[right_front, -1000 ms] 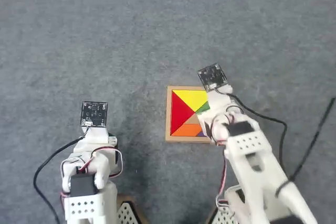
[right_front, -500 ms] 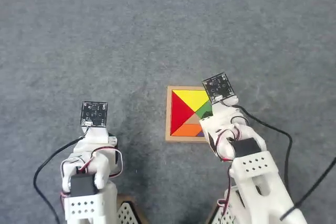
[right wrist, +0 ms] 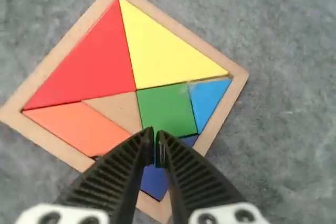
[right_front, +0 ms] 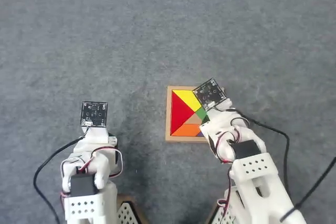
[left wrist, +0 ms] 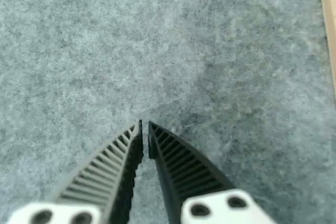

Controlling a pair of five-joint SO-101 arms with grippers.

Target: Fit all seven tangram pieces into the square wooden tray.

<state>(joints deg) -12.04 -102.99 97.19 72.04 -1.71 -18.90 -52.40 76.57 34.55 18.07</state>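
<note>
The right tool (right wrist: 154, 132), tips pressed together on nothing, hangs over the square wooden tray (right wrist: 237, 85) — the green square (right wrist: 165, 108) lies just beyond its tips, among 7 tangram pieces (right wrist: 89, 66) seated inside. The left tool (left wrist: 144, 125), also closed and empty, hangs over the grey bench (left wrist: 105, 35).

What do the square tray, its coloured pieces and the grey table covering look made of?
Square tray: light, unfinished-looking wood, pale tan rim. Coloured pieces: probably painted wood, flat matte colour; the tan triangle looks unpainted. Grey covering: felt or carpet-like fabric, fuzzy fibres.
</note>
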